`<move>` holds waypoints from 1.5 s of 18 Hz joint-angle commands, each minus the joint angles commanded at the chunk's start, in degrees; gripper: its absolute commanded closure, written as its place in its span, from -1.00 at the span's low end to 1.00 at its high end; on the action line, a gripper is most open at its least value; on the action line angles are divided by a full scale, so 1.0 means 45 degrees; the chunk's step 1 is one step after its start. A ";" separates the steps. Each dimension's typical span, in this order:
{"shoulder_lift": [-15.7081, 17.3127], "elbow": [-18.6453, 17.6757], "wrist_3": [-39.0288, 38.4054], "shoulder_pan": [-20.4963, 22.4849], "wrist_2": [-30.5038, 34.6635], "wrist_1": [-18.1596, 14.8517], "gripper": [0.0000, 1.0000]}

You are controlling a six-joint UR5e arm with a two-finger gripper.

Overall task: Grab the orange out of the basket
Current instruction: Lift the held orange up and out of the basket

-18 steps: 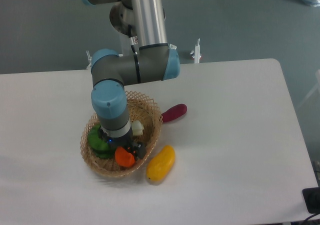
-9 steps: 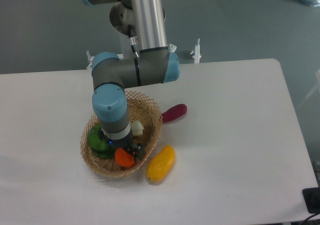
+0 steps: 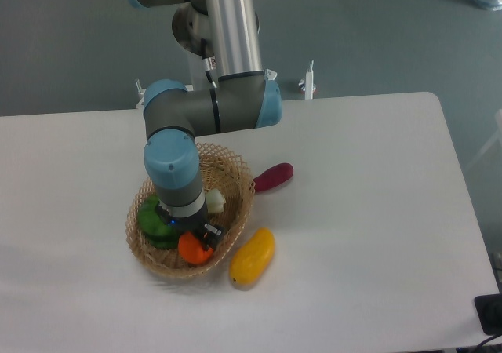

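You have one small round bright-orange fruit (image 3: 190,248) low in the near part of one tan woven wicker basket (image 3: 235,182), beside one leafy green vegetable (image 3: 150,221). The black two-finger gripper (image 3: 202,241) touches it; whether its fingers pinch it, I cannot tell. One yellow elongated fruit (image 3: 252,256) and one dark red oblong vegetable (image 3: 273,176) lie on the white table (image 3: 369,188), right of the basket.

the arm (image 3: 227,23) is a thick tube of polished silver metal, with a bright streak of reflected light along its length. its joints are squat dark grey drums, each closed by a rounded light blue cap; 4 such caps show, 1 at the top edge, 2 at the elbow (image 3: 271,102), and 1 above the basket (image 3: 235,176). a thin black cable runs beside the silver tube near the elbow. the wrist (image 3: 182,200) above the basket has a pale grey band, with a small blue light below it. the gripper (image 3: 200,239) is black.
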 joint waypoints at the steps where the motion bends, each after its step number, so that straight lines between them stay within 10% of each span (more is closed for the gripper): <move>1: 0.0078 0.0000 0.0039 0.0039 0.0000 0.0000 -0.01; 10: 0.1485 0.1345 0.0176 0.1073 -0.0508 -0.1091 0.04; 17: 0.2032 0.3475 0.2771 0.2498 -0.1445 -0.4392 0.03; 27: 0.2247 0.3965 0.6442 0.4899 -0.1953 -0.4883 0.03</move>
